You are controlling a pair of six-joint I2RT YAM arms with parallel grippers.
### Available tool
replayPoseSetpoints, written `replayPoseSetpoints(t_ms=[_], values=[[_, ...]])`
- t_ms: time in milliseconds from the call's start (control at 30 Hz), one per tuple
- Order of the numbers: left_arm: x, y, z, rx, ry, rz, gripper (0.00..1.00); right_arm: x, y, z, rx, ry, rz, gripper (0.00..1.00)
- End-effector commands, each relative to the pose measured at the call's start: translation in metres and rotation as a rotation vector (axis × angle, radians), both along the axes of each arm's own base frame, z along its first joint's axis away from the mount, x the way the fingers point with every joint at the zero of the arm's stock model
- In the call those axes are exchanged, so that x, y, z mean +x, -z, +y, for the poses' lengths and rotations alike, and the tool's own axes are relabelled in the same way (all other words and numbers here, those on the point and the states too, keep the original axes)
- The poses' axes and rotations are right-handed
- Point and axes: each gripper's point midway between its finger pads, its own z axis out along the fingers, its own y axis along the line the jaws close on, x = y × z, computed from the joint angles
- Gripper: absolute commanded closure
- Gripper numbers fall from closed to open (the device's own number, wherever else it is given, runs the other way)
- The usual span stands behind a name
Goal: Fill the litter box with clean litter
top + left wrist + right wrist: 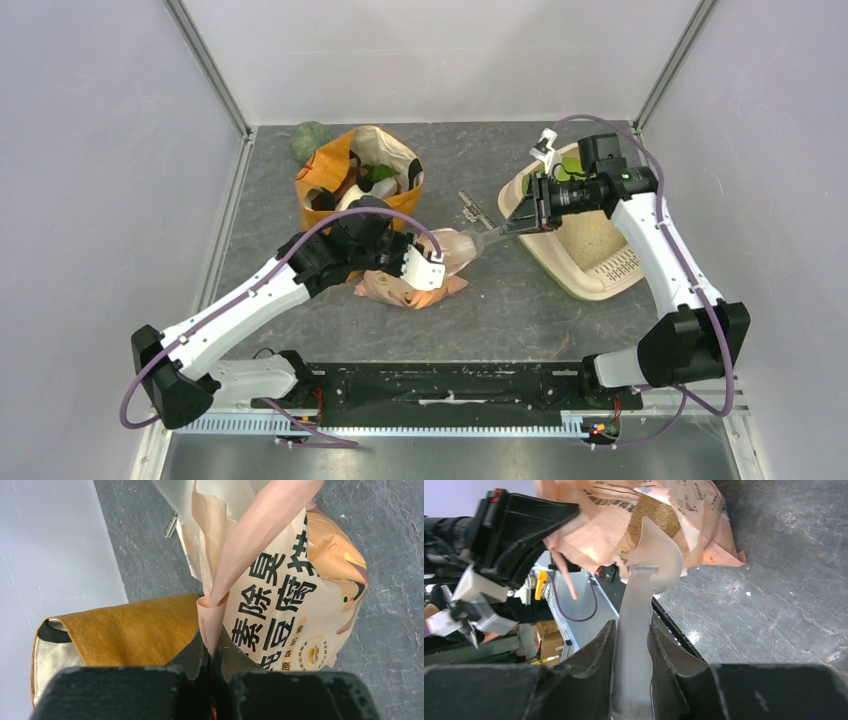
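The cream litter box (566, 268) with its green base (571, 166) lies at the right, with pale clean litter (590, 235) inside it. A peach printed litter bag (400, 288) sits mid-table. My left gripper (440, 266) (214, 640) is shut on a folded strip of the bag's top edge (250, 540), holding it up. My right gripper (511, 225) (633, 630) is shut on the handle of a translucent scoop (651, 562). The scoop's bowl reaches into the bag's mouth (664, 510), where brownish granules (659, 517) show.
An orange paper shopping bag (340, 165) (125, 630) full of items stands behind the litter bag, with a green lump (310, 140) beside it. A small metal clip (472, 208) lies between the bags and the box. Grey walls close in on three sides.
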Motion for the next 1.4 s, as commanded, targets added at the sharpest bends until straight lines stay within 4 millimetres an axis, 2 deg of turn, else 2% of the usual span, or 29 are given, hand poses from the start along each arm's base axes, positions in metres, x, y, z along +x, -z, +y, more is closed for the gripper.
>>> replayPoseSetpoints(t_ms=[0, 200, 300, 367, 467, 567, 700, 867, 967, 1133, 1267, 1367], values=[[0.004, -0.023, -0.012, -0.055, 0.021, -0.037, 0.98, 0.014, 0.022, 0.011, -0.067, 0.017, -0.042, 1.00], [0.004, -0.020, -0.014, -0.051, 0.027, -0.029, 0.98, 0.031, 0.048, 0.053, -0.126, 0.023, -0.115, 1.00], [0.003, -0.020, -0.015, -0.050, 0.031, -0.028, 0.98, 0.034, 0.070, 0.072, -0.238, 0.004, -0.138, 1.00], [0.003, -0.019, -0.015, -0.047, 0.034, -0.027, 0.98, 0.036, 0.088, 0.078, -0.324, 0.005, -0.136, 1.00], [0.002, -0.016, -0.016, -0.045, 0.039, -0.019, 0.98, 0.034, 0.116, 0.087, -0.378, -0.028, -0.105, 1.00], [-0.001, -0.013, -0.017, -0.045, 0.046, -0.009, 0.98, 0.024, 0.134, 0.105, -0.285, -0.082, -0.017, 1.00], [-0.002, -0.011, -0.016, -0.042, 0.048, -0.005, 0.98, 0.014, 0.128, 0.130, -0.085, -0.142, 0.020, 1.00], [-0.004, -0.010, -0.017, -0.044, 0.055, -0.002, 0.98, 0.028, 0.111, 0.145, 0.156, -0.107, 0.066, 1.00], [-0.005, -0.012, -0.018, -0.046, 0.061, -0.005, 0.98, 0.032, 0.109, 0.152, 0.242, -0.105, 0.114, 1.00], [-0.003, -0.013, -0.018, -0.043, 0.060, -0.014, 0.98, 0.034, 0.099, 0.154, 0.358, -0.094, 0.161, 1.00], [-0.004, -0.013, -0.018, -0.045, 0.061, -0.013, 0.98, 0.042, 0.081, 0.140, 0.438, -0.075, 0.191, 1.00], [-0.004, -0.012, -0.019, -0.043, 0.061, -0.010, 0.98, 0.037, 0.079, 0.132, 0.434, -0.078, 0.204, 1.00]])
